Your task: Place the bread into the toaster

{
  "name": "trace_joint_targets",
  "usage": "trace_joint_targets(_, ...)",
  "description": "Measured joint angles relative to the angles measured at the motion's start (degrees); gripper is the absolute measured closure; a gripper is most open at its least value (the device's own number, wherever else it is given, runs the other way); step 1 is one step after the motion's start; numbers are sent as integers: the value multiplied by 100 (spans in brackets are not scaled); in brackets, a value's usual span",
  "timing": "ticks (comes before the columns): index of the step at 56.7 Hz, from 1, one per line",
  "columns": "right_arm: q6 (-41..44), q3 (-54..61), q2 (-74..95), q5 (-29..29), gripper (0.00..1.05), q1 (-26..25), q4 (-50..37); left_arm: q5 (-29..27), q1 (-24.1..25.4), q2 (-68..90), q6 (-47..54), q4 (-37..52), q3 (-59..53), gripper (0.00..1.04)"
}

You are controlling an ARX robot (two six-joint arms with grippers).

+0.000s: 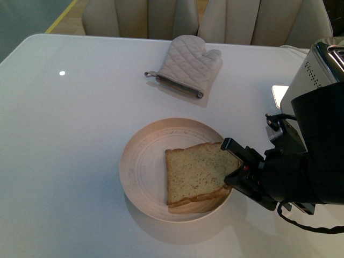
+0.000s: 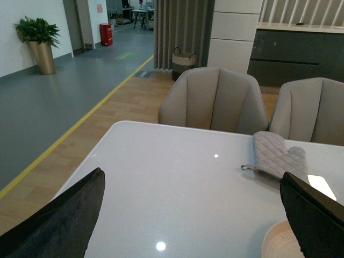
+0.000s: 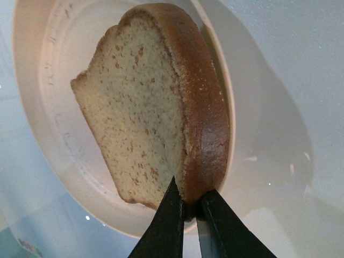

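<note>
Right jaws clenched on the bread [image 1: 196,173] crust, slice stretching away over the plate [image 1: 134,161]; toaster [image 1: 317,70] just beyond that arm, at the tabletop [image 1: 64,134] right edge; left jaws released

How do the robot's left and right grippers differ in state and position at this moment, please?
The left gripper is open and holds nothing; the right gripper is shut on the crust edge of the bread. The left gripper hangs over bare table, whereas the right gripper sits at the rim of the plate. Both have dark fingers.
</note>
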State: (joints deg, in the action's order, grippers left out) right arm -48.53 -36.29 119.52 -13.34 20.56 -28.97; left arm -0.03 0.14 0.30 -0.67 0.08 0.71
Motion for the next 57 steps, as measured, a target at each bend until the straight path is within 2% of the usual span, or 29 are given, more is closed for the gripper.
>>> trace_joint_targets(10,-57,153,-439,2,102,0,-564,0,0,0,0,0,0,7)
trace_joint_targets(27,52,221,-1976,208,102,-2,-378,2,0,0,0,0,0,7)
trace_joint_targets(40,789,208,-3381,590,102,-284,872,0,0,0,0,0,0,7)
trace_joint_targets(47,1285,-48,-4142,695,102,-669,1703,2,0,0,0,0,0,7)
trace_joint_targets(57,2282,-1045,-4841,793,102,-1373,2953,0,0,0,0,0,0,7)
